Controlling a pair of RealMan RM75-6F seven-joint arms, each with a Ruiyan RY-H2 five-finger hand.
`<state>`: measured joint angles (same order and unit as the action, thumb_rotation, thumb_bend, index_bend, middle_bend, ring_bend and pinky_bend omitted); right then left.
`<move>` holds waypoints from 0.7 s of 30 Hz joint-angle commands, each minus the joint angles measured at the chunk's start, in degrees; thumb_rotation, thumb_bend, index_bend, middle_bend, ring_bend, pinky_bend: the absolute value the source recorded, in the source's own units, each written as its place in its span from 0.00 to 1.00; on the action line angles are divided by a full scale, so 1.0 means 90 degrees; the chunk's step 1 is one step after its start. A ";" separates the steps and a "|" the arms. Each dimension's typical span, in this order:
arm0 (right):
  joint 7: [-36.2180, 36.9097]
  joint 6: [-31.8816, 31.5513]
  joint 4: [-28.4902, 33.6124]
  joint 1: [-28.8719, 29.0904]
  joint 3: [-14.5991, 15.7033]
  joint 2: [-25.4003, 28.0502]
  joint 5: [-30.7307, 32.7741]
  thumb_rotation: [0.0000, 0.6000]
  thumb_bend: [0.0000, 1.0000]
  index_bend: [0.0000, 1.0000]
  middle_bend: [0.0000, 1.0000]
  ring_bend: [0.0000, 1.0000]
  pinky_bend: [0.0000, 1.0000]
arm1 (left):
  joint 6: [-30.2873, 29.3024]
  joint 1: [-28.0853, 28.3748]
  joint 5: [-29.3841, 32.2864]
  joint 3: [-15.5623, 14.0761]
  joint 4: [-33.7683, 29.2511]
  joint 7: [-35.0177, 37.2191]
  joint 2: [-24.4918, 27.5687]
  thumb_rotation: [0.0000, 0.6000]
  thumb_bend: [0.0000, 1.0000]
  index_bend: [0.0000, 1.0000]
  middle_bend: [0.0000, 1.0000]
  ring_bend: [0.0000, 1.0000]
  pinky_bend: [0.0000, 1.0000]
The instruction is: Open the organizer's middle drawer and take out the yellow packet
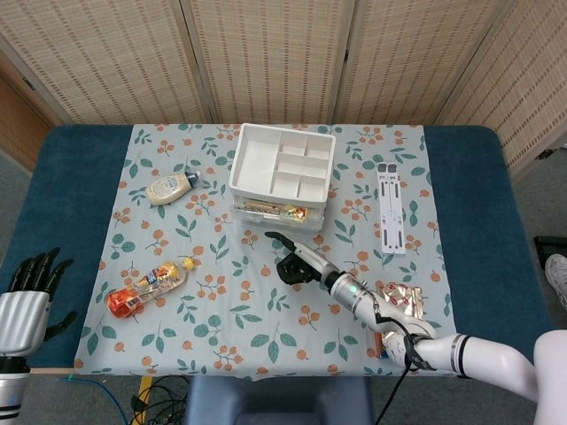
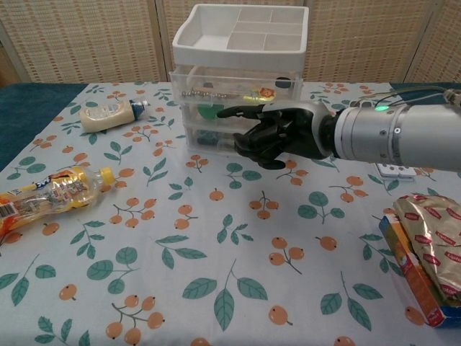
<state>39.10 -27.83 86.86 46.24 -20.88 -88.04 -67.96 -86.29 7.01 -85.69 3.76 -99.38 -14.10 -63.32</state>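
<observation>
Right hand [image 2: 277,133] before organizer [image 2: 238,79] — mayonnaise bottle [image 2: 112,113], orange bottle [image 2: 50,193] left

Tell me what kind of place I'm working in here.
Probably a lab or demo setup: a table under a fruit-print cloth, woven folding screens behind it, cables trailing on the floor.

On your tablecloth [image 1: 221,301] lie a mayonnaise bottle [image 1: 170,187], an orange drink bottle [image 1: 146,287], a white ruler-like strip [image 1: 391,208] and snack packets [image 2: 432,245] (foil-wrapped, at the right edge).
</observation>
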 commanded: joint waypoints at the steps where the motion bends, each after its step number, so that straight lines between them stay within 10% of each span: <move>1: -0.0155 -0.0336 0.0503 -0.0219 0.0113 0.0380 -0.0405 1.00 0.66 0.00 0.81 0.83 0.86 | 0.0002 0.0001 -0.0003 -0.0002 0.0001 0.0001 0.0001 1.00 0.17 0.16 0.07 0.08 0.09; 21: -0.1943 -0.0926 0.1123 0.0000 0.0200 0.1344 0.0616 1.00 0.56 0.00 0.81 0.83 0.86 | 0.0031 0.0015 -0.0001 -0.0001 0.0005 0.0038 -0.0002 1.00 0.17 0.16 0.07 0.08 0.09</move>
<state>22.43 -36.36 97.21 45.63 -19.25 -76.15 -63.37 -86.02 7.14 -85.69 3.76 -99.34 -13.76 -63.33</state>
